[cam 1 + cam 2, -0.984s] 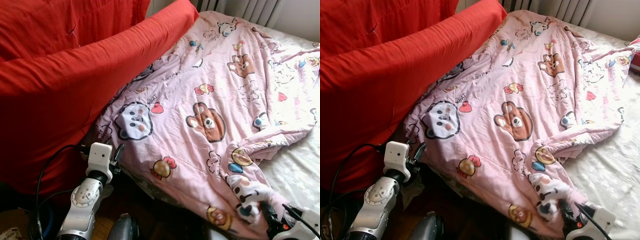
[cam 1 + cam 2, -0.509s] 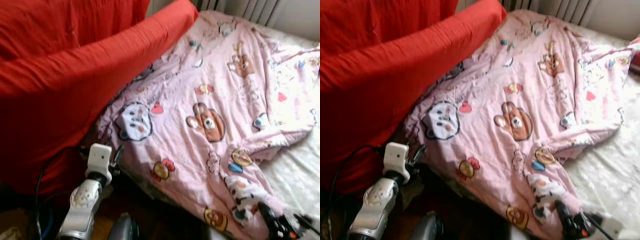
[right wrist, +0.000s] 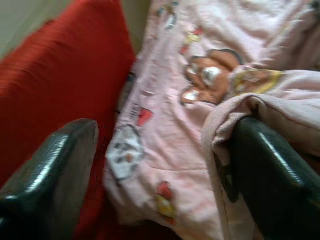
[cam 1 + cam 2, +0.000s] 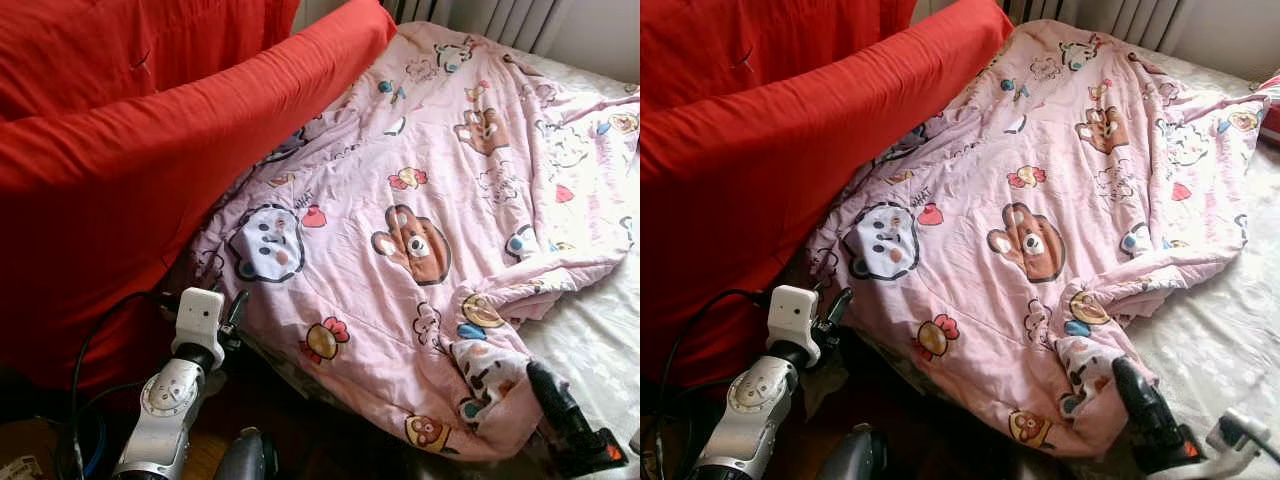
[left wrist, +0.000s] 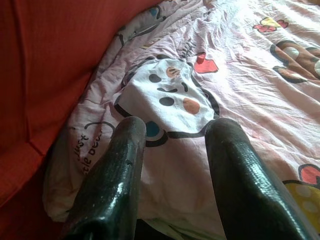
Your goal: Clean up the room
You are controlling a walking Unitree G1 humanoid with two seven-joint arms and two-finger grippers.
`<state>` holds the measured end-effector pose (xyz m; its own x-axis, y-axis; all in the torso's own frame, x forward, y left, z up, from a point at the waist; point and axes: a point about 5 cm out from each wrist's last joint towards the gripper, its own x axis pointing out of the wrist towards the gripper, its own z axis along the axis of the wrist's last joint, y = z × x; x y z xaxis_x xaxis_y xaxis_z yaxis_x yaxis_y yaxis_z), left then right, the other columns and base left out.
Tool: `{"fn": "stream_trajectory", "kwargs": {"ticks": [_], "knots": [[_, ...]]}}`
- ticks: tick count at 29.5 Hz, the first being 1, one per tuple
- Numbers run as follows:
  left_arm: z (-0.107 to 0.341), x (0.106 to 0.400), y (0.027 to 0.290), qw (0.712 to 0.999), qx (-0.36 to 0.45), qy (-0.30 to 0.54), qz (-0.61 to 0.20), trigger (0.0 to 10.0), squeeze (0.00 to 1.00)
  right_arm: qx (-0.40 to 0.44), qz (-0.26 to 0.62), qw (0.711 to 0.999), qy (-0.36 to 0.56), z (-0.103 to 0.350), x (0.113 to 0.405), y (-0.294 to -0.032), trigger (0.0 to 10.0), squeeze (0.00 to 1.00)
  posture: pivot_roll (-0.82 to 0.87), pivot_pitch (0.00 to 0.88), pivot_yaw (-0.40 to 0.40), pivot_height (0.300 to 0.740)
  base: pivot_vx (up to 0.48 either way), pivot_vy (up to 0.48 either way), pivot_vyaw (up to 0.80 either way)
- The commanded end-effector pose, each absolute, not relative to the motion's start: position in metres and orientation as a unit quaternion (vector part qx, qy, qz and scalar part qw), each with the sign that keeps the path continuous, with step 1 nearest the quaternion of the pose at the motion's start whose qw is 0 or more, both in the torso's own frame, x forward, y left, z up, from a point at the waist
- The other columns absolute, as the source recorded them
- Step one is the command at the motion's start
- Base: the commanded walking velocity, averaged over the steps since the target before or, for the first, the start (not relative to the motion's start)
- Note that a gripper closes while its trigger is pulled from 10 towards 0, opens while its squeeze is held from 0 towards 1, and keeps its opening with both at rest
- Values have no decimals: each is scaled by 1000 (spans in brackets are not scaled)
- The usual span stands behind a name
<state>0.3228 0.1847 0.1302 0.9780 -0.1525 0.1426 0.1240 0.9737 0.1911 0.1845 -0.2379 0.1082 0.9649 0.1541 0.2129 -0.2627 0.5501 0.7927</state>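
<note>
Over on the left of the frame, a big red cushion (image 4: 150, 150) is filling the upper left corner, leaning along the edge of the bed. Below it, in the lower left, the left gripper (image 5: 172, 165) is hovering just off the near edge of the pink blanket (image 4: 420, 200), its two black fingers (image 5: 112, 185) standing apart with nothing between them; in the wrist view they are framing a white cartoon face printed on the fabric. A black cable (image 4: 95, 345) is looping beside that arm in front of the cushion. Moving to the middle, the blanket is lying rumpled across the bed, covered in cartoon bears and hearts, running from the top centre down to a folded corner at the lower right. At the right edge, the white bedsheet (image 4: 600, 330) is showing bare beside the blanket. Down in the lower right corner, the right gripper (image 3: 165, 165) is sitting at that folded corner with its fingers spread wide, and one finger (image 3: 272, 175) is touching the blanket's hem while the other is hanging free over the blanket.
</note>
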Motion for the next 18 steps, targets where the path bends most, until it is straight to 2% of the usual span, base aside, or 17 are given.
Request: {"fn": "stream_trajectory", "kwargs": {"ticks": [1, 5, 9, 12, 13, 14, 15, 18], "knots": [[128, 320, 185, 990, 88, -79, -71, 10000, 0, 463, 137, 873, -70, 116, 176, -239, 10000, 1000, 69, 286, -38, 622, 0, 0, 0], [128, 320, 185, 990, 87, -79, -72, 10000, 0, 467, 151, 867, -82, 123, 172, -241, 10000, 1000, 65, 285, -38, 622, 0, 0, 0], [128, 321, 184, 990, 86, -79, -73, 10000, 0, 484, 123, 857, -129, 133, 173, -257, 10000, 1000, 62, 283, -38, 622, 0, 0, 0], [128, 321, 184, 990, 85, -80, -74, 10000, 0, 483, 114, 858, -129, 134, 175, -261, 10000, 1000, 62, 283, -38, 622, 0, 0, 0], [127, 321, 183, 990, 85, -79, -75, 10000, 0, 457, 92, 880, -96, 124, 177, -262, 10000, 1000, 60, 278, -39, 622, 0, 0, 0], [127, 321, 183, 990, 85, -79, -75, 10000, 0, 457, 92, 880, -96, 124, 177, -262, 10000, 1000, 60, 278, -39, 622, 0, 0, 0], [127, 321, 183, 990, 85, -79, -75, 10000, 0, 416, 59, 906, -45, 109, 181, -263, 10000, 1000, 60, 278, -39, 622, 0, 0, 0], [127, 321, 183, 990, 84, -79, -75, 10000, 0, 371, 22, 928, 12, 91, 182, -265, 10000, 1000, 60, 275, -40, 622, 0, 0, 0]]}}
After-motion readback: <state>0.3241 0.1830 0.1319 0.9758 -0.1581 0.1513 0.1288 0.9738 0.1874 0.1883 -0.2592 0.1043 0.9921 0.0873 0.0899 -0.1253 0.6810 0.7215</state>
